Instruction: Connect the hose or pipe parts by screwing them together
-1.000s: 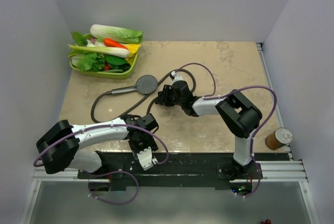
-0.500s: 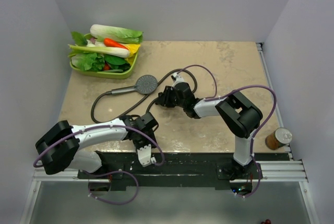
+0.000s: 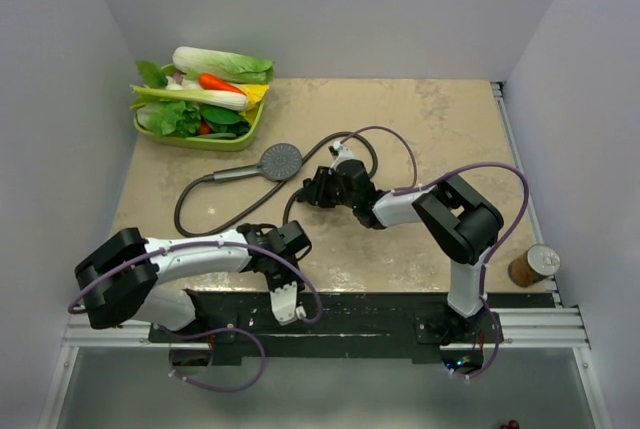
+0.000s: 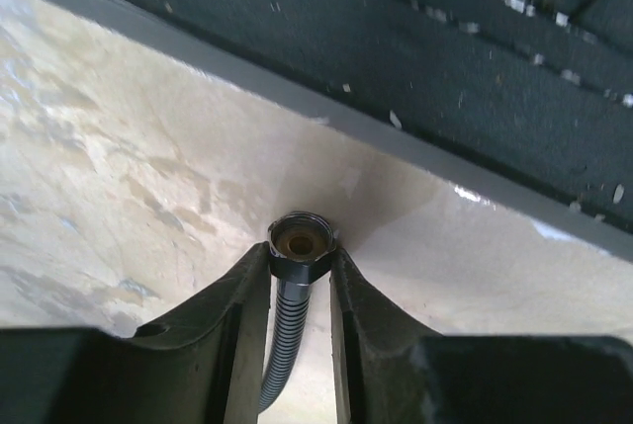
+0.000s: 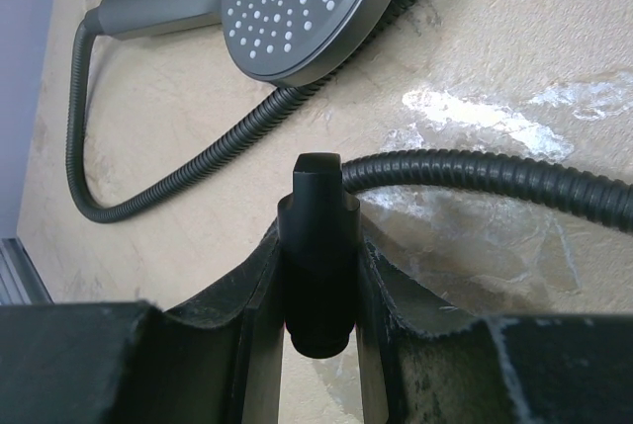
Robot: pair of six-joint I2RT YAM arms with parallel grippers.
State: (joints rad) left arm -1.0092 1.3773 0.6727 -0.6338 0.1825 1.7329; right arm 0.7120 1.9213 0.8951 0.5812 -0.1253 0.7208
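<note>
Each claw has one part in its grip, so the step in hand is bringing the two together before any turning. The left claw (image 4: pixel 300 262) is pinched narrow on the black hex end nut (image 4: pixel 302 243) of the long dark ribbed flexible hose (image 4: pixel 289 325). The nut's brass-lined bore faces the black base strip (image 4: pixel 415 39) at the lower centre of the overhead frame. The right claw (image 5: pixel 318 236), mid-frame over the beige stone-patterned desk (image 3: pixel 440 119), grips a black cylindrical fitting with a squared tip (image 5: pixel 318 271). A run of hose comes up to that fitting from the right of the wrist frame; whether it is joined there I cannot tell. The dark grey hand shower head (image 5: pixel 297 9) lies face up just above and left of the right claw, with hose reaching its handle end.

Next, I judge, the left claw must swing the nut round toward the fitting and line bore and tip on one axis. Only then can one side rotate. Slack hose loops lie between the claws, and the purple cables (image 3: pixel 400 146) arch over the right arm. A green tray of vegetables (image 3: pixel 242 137) at upper left and a brown tin (image 3: pixel 533 265) at the right edge sit well apart.
</note>
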